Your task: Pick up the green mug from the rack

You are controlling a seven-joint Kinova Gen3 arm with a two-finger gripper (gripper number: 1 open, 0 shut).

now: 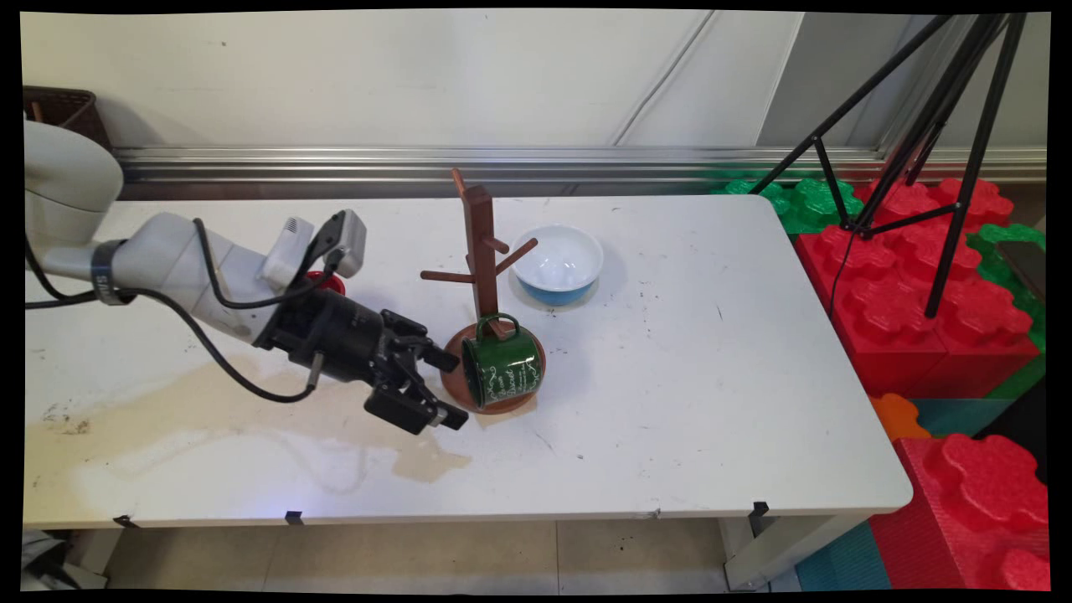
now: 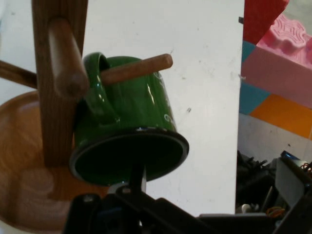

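Because its handle is hooked over a low peg of the wooden mug tree, the green mug hangs tipped on its side, mouth turned toward the gripper and its body resting low over the tree's round base. The jaws stand spread wide and empty just beside the mug's rim, holding nothing. A white-and-blue bowl sits on the tabletop behind the tree, apart from it, upright.
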